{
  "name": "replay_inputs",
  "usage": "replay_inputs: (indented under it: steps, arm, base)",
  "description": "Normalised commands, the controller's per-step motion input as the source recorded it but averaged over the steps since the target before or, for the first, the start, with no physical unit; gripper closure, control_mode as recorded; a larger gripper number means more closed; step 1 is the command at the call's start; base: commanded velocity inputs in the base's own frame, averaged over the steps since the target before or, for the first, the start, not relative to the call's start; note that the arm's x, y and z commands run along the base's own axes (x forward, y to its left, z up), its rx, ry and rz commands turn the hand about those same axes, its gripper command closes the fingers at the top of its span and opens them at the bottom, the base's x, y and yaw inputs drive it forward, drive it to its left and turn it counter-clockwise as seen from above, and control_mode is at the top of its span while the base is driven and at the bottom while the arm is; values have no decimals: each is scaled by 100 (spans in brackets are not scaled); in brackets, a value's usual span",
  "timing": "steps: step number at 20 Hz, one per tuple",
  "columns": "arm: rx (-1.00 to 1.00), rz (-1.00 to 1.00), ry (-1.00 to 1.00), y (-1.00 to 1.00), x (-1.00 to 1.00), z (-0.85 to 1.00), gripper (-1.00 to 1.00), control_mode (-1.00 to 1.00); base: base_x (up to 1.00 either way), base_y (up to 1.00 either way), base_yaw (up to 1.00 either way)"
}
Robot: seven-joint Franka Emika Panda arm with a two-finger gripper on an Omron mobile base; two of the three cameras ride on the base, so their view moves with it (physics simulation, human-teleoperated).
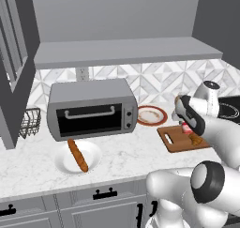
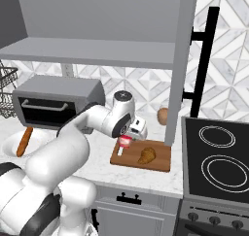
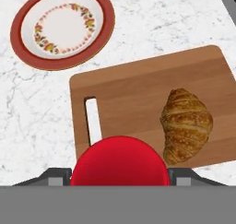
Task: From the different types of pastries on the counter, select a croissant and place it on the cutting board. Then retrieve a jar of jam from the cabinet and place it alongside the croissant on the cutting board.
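Note:
My gripper (image 2: 127, 136) is shut on the jar of jam (image 2: 125, 142), whose red lid (image 3: 119, 163) sits between the fingers (image 3: 182, 176) in the hand view. The jar hangs over the handle-hole end of the wooden cutting board (image 3: 138, 94), and I cannot tell whether it touches the wood. The golden-brown croissant (image 3: 186, 126) lies on the board to the jar's right, also seen from the bases as the croissant (image 2: 146, 155) (image 1: 195, 140). A long brown baguette (image 1: 78, 155) rests on a white plate (image 1: 65, 168) on the marble counter (image 1: 122, 156).
A red-rimmed plate (image 3: 62, 27) lies just beyond the board. A grey toaster oven (image 1: 91, 110) stands left of it under the grey cabinet ledge (image 1: 122, 51). A black stovetop (image 2: 219, 157) borders the board's right, and a wire basket (image 1: 30, 121) sits far left.

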Motion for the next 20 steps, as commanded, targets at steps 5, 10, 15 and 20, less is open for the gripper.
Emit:
replay_inputs:
  steps: [5,10,15,20]
  arm:
    - [0,-2,-2,-5,19,-21,100,-100]
    - [0,-4,-3,0,24,-14,100,-100]
    - [0,0,0,0,7,-36,100,-100]
    - [-5,0,-3,0,0,-38,100,-100]
  base:
    - [0,0,0]
    - [0,0,0]
    - [0,0,0]
    - [0,0,0]
